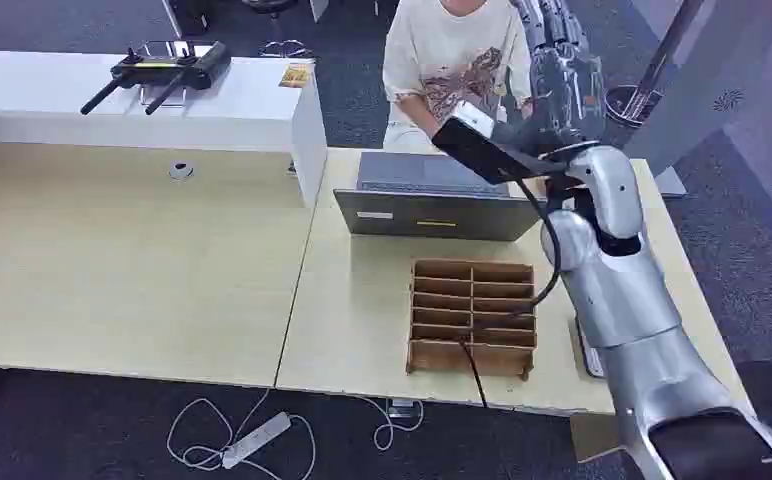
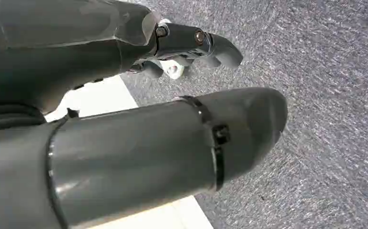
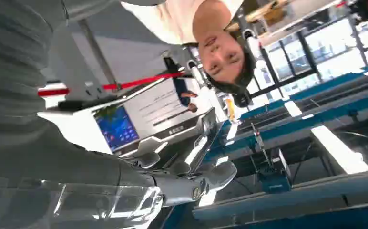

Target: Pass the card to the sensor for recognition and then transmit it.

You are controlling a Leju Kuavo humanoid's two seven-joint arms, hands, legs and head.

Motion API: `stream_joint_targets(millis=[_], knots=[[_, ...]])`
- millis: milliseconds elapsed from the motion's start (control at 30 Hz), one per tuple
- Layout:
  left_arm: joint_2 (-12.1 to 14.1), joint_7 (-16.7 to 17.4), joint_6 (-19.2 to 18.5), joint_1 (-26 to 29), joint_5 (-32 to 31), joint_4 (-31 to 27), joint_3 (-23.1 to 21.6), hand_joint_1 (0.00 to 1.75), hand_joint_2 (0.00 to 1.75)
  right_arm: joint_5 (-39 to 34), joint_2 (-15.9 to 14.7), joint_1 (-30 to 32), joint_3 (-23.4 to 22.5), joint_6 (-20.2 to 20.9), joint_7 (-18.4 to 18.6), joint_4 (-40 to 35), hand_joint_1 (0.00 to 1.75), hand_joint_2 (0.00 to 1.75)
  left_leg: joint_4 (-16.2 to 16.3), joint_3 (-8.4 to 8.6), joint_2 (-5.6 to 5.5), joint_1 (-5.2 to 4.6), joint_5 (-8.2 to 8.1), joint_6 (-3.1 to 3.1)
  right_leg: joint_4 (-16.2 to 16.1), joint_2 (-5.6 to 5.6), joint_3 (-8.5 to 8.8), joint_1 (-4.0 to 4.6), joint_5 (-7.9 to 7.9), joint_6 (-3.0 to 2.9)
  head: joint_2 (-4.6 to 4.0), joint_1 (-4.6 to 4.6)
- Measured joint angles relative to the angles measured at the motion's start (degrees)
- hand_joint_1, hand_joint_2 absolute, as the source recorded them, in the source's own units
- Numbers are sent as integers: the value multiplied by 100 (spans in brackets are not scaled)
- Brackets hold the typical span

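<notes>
Head cam sits high on the robot, looking forward and down over the right hand point(image 1: 559, 75), with the table point(image 1: 162, 270) below it and a seated person point(image 1: 447, 60) just past it. Right wrist cam rides tight behind the same hand point(image 3: 182, 183), flipped upside down, aimed up and out beyond the fingers at that same person point(image 3: 220, 47), so those two overlap. Left wrist cam hugs the left hand point(image 2: 191, 45), pointing down at grey carpet point(image 2: 325, 95).

Laptop point(image 1: 432, 196) behind divided tray point(image 1: 473, 317)
</notes>
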Motion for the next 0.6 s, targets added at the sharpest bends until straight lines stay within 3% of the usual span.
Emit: stream_joint_targets(millis=[200, 300, 600], knots=[[0, 13, -5, -7, -70, 0, 0, 0, 0, 113, 342, -859, 24, -17, -52, 1239, 0, 175, 0, 0, 1, 1, 1, 0, 2, 1, -3, 1, 0, 0, 0, 2], [13, -13, -22, -7, -107, 0, -2, 0, 0, 351, 480, -1221, 61, -22, 123, 1730, 0, 175, 0, 0, -1, 2, 1, 0, 1, 0, -3, 2, 0, 0, 0, 2], [22, -103, -75, -6, -205, 0, -2, 0, 0, 954, 558, -1801, 129, -96, 435, 2962, 0, 175, 2, -1, -5, 0, 1, 1, -1, -3, -1, 0, 2, 2, 0, 2]])
